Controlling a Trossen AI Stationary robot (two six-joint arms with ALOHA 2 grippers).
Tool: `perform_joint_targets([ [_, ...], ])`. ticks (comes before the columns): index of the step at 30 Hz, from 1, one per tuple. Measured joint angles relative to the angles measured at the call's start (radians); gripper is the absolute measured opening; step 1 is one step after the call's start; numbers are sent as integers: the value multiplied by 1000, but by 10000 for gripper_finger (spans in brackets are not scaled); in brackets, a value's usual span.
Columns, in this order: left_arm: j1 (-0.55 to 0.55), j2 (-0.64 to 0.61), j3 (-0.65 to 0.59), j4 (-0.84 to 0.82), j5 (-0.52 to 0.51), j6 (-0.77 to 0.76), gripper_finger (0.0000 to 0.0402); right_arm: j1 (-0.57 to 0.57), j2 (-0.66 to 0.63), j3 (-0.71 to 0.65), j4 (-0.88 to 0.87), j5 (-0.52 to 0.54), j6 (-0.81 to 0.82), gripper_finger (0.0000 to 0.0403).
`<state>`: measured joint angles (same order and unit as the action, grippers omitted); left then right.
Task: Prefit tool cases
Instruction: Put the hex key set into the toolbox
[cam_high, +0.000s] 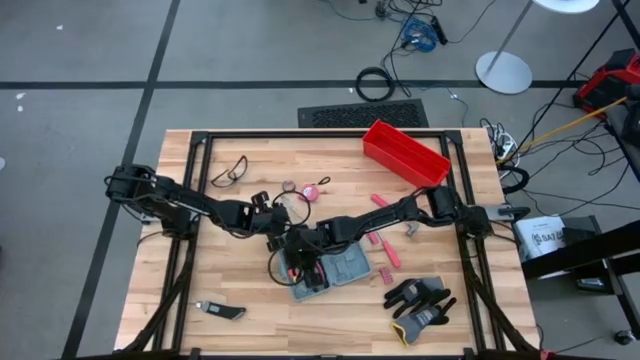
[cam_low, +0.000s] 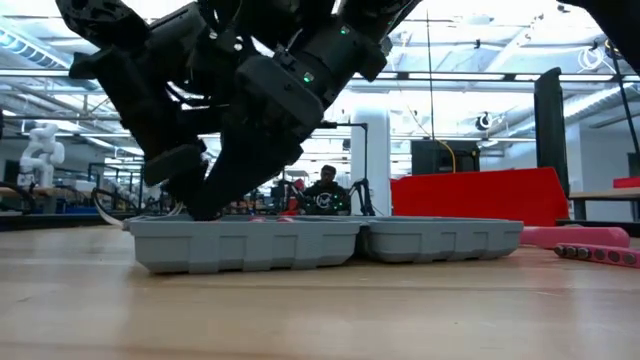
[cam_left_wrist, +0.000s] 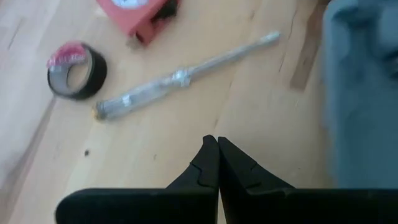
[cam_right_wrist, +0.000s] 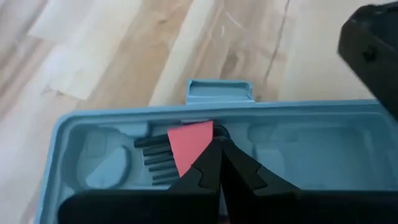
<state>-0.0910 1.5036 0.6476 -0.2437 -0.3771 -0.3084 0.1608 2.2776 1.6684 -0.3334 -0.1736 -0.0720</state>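
The grey-blue tool case (cam_high: 345, 268) lies open and flat on the wooden table, its two halves side by side (cam_low: 330, 240). A tool with a red part (cam_right_wrist: 186, 143) and black teeth (cam_right_wrist: 155, 158) lies in a slot of the left half. My right gripper (cam_right_wrist: 219, 144) is shut and slants down into that half (cam_high: 308, 262), its tips at the red part. My left gripper (cam_left_wrist: 217, 144) is shut and hangs over bare wood just beyond the case's far-left corner (cam_high: 283, 240), touching nothing. My right gripper's shut fingertips (cam_right_wrist: 208, 158) stand at the near edge of the tool's red part (cam_right_wrist: 196, 146), coming slanting from above and from the table's right. The fingers hide the meeting point, so I cannot tell whether they press on the tool. The tool lies in its slot.
Near the left gripper lie a clear-handled screwdriver (cam_left_wrist: 186, 74), a black tape roll (cam_left_wrist: 78, 70) and a red object (cam_left_wrist: 134, 15). A red bin (cam_high: 405, 152) stands at the far right. Black gloves (cam_high: 420, 300), pink tools (cam_high: 385, 245), safety glasses (cam_high: 230, 172) and a knife (cam_high: 220, 310) lie around.
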Motion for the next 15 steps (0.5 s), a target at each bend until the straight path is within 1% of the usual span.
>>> perform_joint_targets([
  [5,0,0,0,-55,-14,0,2,-2,14,-1,-2,-20,18,0],
  [8,0,0,0,-59,-17,0,2,-4,15,-2,2,-25,13,0],
  [11,0,0,0,-59,-20,0,2,-2,-13,-5,8,6,-26,0],
  [15,3,-12,0,-60,-55,22,2,-7,-79,-15,-71,26,-42,0],
])
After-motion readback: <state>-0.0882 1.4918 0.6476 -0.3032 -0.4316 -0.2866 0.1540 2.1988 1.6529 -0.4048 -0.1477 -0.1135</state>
